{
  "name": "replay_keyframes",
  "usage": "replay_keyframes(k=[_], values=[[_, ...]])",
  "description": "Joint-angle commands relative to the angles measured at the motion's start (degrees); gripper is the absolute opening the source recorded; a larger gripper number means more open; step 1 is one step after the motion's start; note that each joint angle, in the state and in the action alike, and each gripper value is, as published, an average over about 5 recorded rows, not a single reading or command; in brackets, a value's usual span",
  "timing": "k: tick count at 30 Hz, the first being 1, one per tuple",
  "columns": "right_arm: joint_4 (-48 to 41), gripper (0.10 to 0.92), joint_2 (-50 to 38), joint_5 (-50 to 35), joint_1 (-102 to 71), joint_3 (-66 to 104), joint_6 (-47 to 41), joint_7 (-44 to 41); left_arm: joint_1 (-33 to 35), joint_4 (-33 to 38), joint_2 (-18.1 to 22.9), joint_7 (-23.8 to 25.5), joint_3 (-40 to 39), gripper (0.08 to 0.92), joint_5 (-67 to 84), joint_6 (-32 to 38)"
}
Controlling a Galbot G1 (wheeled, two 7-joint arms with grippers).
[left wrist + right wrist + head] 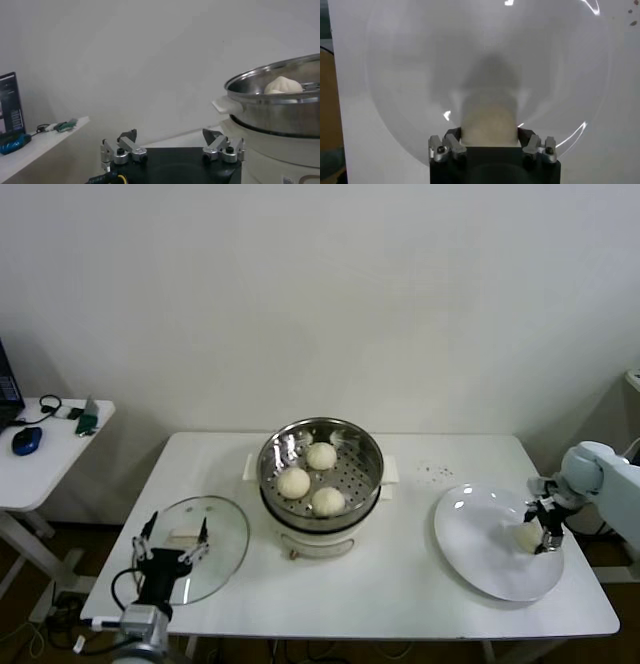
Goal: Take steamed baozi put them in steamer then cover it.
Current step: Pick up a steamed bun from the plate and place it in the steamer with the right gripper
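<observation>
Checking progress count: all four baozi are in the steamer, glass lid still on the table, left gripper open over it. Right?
Not quite. The head view shows three baozi in the steamer; the fourth baozi is on the white plate, with the right gripper closing around it. The rest holds: the glass lid lies on the table and the left gripper is open over it.

3 baozi point(310, 480) in steamer point(372, 446); right gripper point(545, 529) closing on 4th on plate point(470, 539).

No readable text, label, brand or number shows in any view
</observation>
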State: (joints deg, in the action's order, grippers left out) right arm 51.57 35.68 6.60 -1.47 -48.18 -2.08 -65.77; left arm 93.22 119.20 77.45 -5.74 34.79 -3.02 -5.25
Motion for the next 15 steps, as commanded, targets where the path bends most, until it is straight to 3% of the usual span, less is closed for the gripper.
replay_keyframes(k=[1, 7, 15], values=[[0.7, 0.727, -0.4, -4.6, 4.2, -4.7, -1.4, 0.1, 0.1, 0.2, 0.1, 0.1, 0.0, 0.823, 0.0, 0.1], [3.2, 0.718, 0.2, -15.7, 19.6, -18.3, -4.6, 0.8, 0.0, 0.4, 0.1, 0.4, -0.7, 0.823, 0.0, 0.3], [3.8, 0.709, 10.2, -33.8, 42.6, -38.0, -7.8, 1.7, 0.1, 1.5, 1.3, 1.5, -2.9, 0.823, -0.6, 0.7]])
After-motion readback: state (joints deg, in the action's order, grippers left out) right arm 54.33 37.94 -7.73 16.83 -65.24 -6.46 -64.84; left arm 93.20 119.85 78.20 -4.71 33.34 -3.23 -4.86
